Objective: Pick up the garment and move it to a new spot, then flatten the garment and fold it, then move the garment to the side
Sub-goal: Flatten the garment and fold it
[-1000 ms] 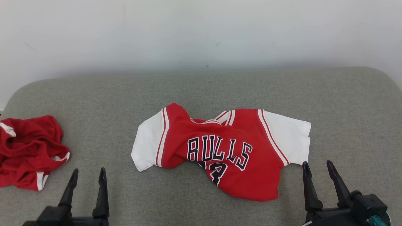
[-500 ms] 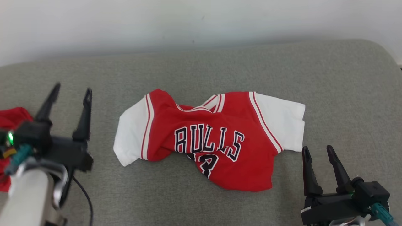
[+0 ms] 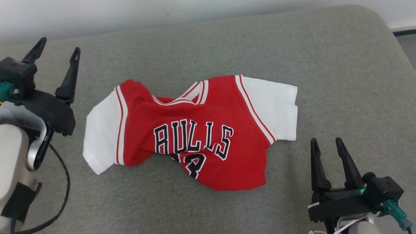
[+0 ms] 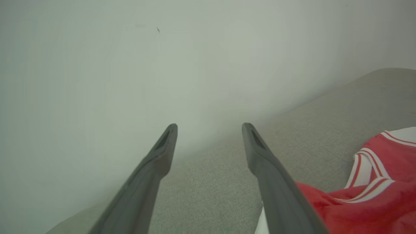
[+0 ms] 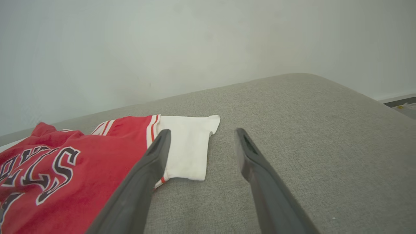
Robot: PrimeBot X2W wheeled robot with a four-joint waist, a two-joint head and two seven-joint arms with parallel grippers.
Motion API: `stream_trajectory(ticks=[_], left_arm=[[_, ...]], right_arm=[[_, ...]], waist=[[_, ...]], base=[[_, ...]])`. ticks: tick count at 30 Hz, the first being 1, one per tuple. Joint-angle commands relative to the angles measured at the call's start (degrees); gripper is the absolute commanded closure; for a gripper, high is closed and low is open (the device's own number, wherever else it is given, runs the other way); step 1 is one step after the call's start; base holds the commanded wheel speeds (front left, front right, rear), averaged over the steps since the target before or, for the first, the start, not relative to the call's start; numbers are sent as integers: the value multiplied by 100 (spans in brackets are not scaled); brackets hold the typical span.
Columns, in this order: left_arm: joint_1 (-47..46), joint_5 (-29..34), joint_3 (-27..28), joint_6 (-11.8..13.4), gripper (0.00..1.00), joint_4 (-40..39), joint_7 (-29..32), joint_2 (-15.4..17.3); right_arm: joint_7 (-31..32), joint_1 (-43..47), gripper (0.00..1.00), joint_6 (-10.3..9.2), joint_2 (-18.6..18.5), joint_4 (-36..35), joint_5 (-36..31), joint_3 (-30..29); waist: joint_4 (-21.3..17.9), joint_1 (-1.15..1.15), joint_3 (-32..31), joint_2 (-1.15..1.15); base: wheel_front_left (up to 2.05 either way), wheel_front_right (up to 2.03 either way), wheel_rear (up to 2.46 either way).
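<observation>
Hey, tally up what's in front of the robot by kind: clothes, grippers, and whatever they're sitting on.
jersey: 1
grippers: 2 (left gripper, right gripper, both open, neither touching the jersey)
cushion: 1
Total: 4

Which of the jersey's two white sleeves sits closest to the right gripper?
The sleeve on the robot's right, close by the right gripper; the other sleeve lies on the left side of the Bulls jersey.
</observation>
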Motion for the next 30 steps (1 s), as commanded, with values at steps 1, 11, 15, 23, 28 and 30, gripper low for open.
stream_trajectory(ticks=[1,11,15,23,28,30], left_arm=[[-112,-126,-102,17,0,104,75,51],[-308,-643,-846,16,0,846,380,287],[-346,-978,-1190,16,0,1052,526,325],[-391,-1629,-1855,17,0,1338,1161,418],[-379,-2064,-2222,12,30,1434,1696,436],[-379,-2168,-2262,12,88,1414,1728,425]], right_arm=[[-2,-66,0,-13,12,-12,26,-2],[-2,-180,0,-13,22,1,58,11],[-2,-208,0,-13,21,5,83,14],[-2,-244,0,-13,22,15,71,11],[-2,-275,0,-13,21,32,40,23],[-2,-277,0,-13,22,31,34,15]], waist=[[-165,-1,188,-1],[-307,-1,380,-1],[-329,-1,424,-1],[-352,-1,476,-1],[-392,-1,472,-1],[-393,-1,465,-1]], base=[[0,0,0],[0,0,0],[0,0,0],[0,0,0],[0,0,0],[0,0,0]])
